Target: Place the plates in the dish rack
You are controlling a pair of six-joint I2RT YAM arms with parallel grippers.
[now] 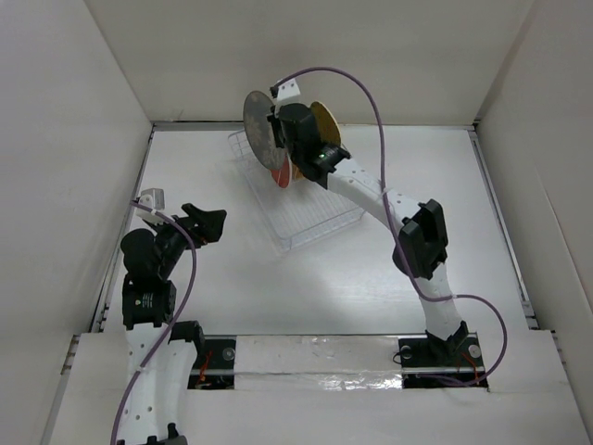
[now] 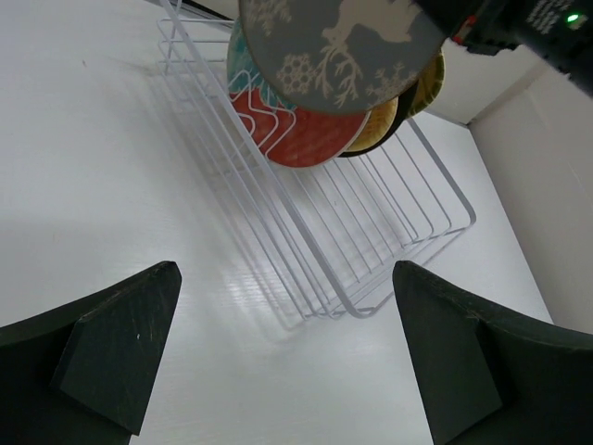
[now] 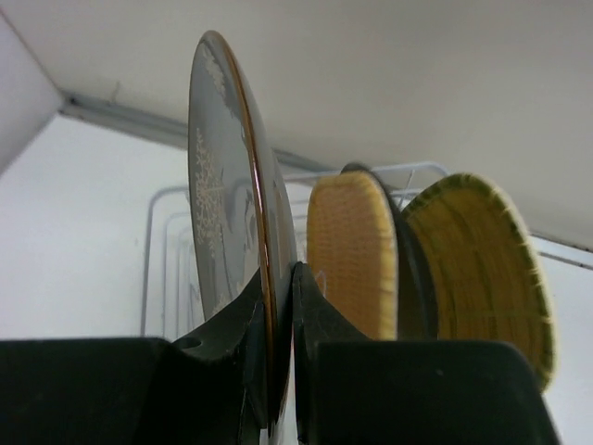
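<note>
My right gripper [image 3: 278, 306] is shut on the rim of the grey plate [image 3: 218, 204] with the pale antlered animal, holding it upright over the far end of the dish rack [image 1: 310, 222]. Behind it in the rack stand a tan woven plate [image 3: 352, 250], a dark-rimmed plate [image 3: 410, 269] and another tan plate [image 3: 482, 269]. The red-and-teal plate [image 2: 306, 130] stands in the rack just below the grey plate [image 2: 343, 37]. My left gripper [image 2: 287, 352] hangs open and empty over bare table, near the rack's [image 2: 371, 232] near end.
White walls close the table at the back and both sides. The rack lies at a slant at the table's far middle, its near rows of tines unfilled. The right arm [image 1: 408, 222] stretches across the rack's right side.
</note>
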